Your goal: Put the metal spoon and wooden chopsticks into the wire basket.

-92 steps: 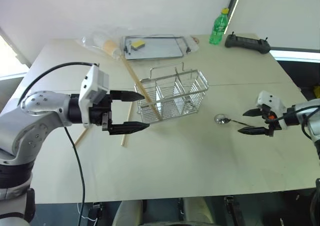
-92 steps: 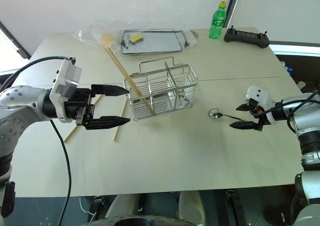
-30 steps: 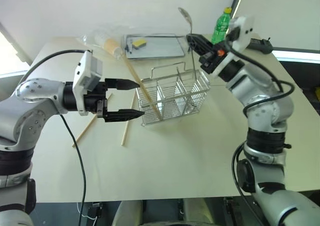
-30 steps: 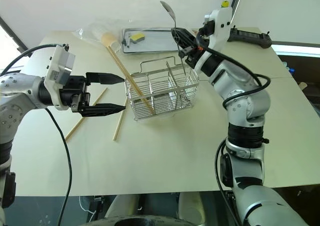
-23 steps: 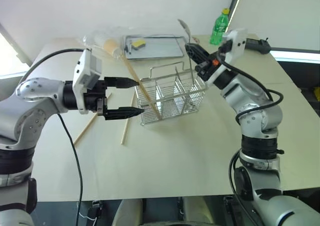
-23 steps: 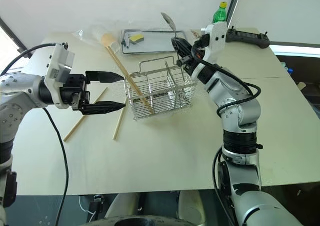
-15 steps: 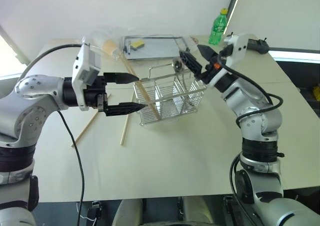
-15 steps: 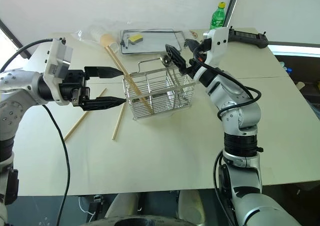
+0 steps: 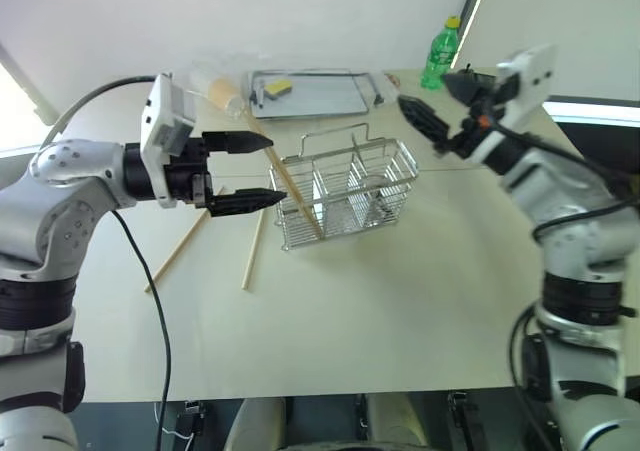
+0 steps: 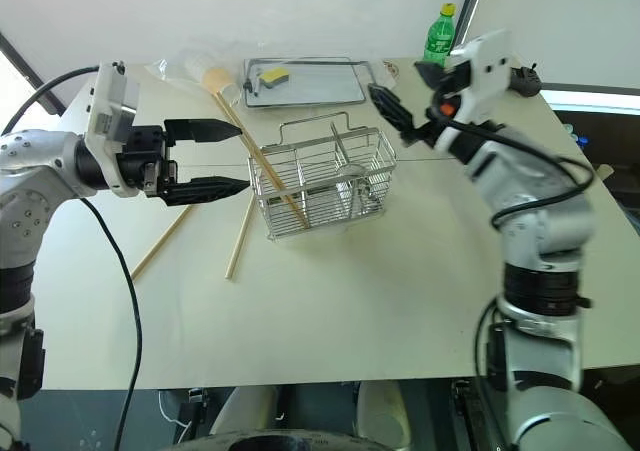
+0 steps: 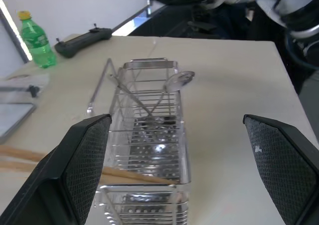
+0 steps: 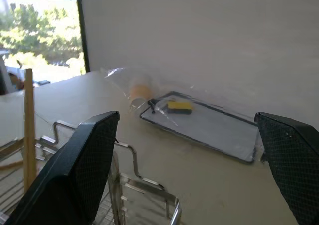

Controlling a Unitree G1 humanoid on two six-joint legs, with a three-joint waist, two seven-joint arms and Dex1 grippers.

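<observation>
The wire basket (image 9: 345,191) stands mid-table. The metal spoon (image 11: 179,78) leans inside it, bowl up near the rim. Two of the wooden chopsticks (image 9: 285,176) slant through the basket's left end, their tops sticking out toward the tray. Two more chopsticks (image 9: 250,256) lie flat on the table left of the basket. My left gripper (image 9: 277,170) hovers open just left of the basket, pointing at it, nothing between its fingers. Up and to the right of the basket my right gripper (image 9: 425,89) hangs open and empty.
A flat metal tray (image 9: 320,99) with a yellow sponge sits at the back. A clear plastic bag (image 9: 200,76) lies left of it. A green bottle (image 9: 440,53) and a black controller (image 11: 82,38) stand at the back right.
My right gripper, shut on the spoon above the basket a second ago, opened and let it drop in. It has since drawn away to the right. The left gripper barely moved.
</observation>
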